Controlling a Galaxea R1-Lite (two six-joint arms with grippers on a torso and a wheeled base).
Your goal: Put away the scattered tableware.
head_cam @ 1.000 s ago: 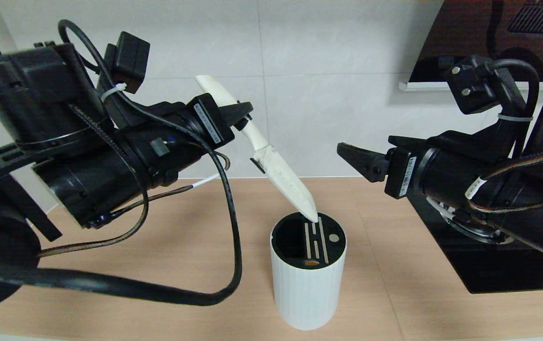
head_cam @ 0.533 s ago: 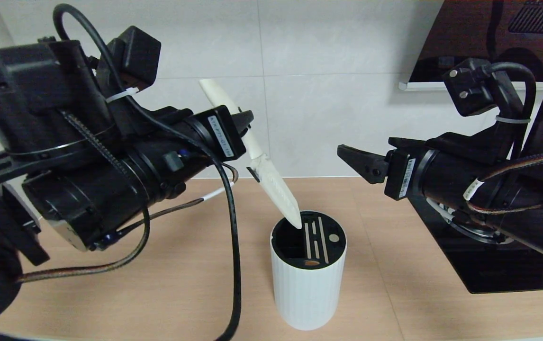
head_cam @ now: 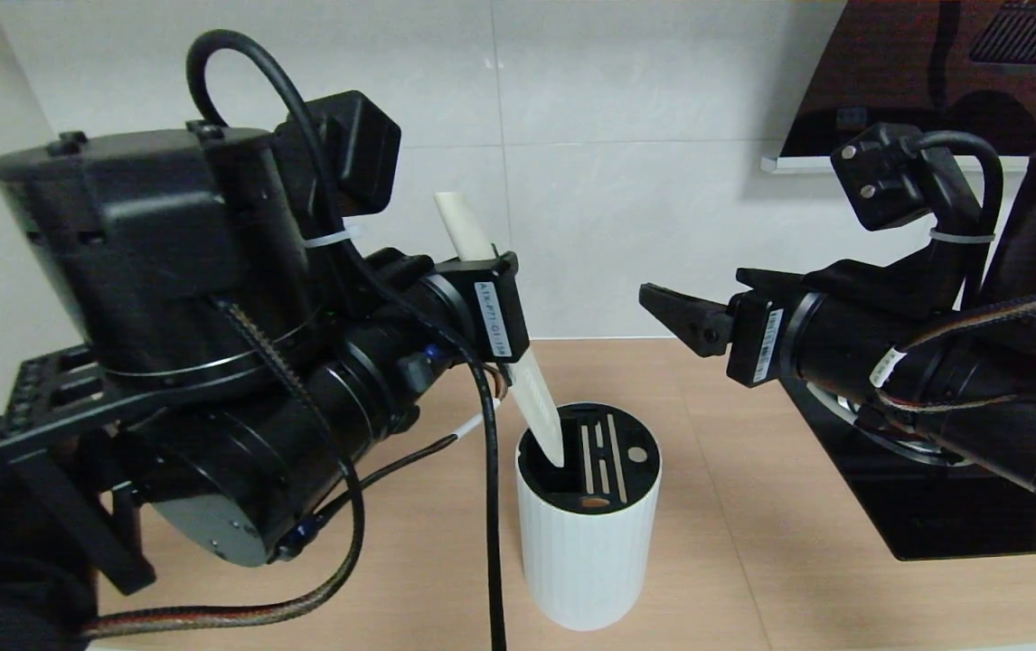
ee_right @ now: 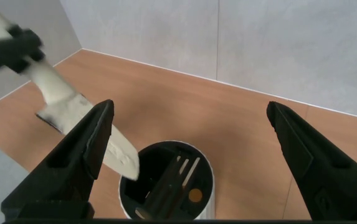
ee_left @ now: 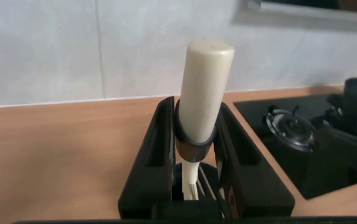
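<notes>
A cream-white knife (head_cam: 539, 409) is clamped by its handle (ee_left: 203, 87) in my left gripper (head_cam: 493, 271), which is shut on it. The knife stands steeply, blade down. Its tip dips into the wide black opening on the left side of the white ribbed holder (head_cam: 588, 551), beside the narrow slots. In the right wrist view, the blade (ee_right: 85, 118) slants toward the holder's mouth (ee_right: 166, 180). My right gripper (head_cam: 654, 303) hangs open and holds nothing, up to the right of the holder, with its fingers (ee_right: 72, 168) spread wide above it.
The holder stands on a light wooden counter (head_cam: 735, 542) against a white tiled wall. A black gas cooktop (head_cam: 934, 506) lies at the right, with a burner (ee_left: 290, 130) showing. A dark range hood (head_cam: 934, 72) hangs above it.
My left arm swung forward and lowered the knife. The blade turned steeper and its tip shifted left from the narrow slots into the wide opening. The right gripper stayed nearly still.
</notes>
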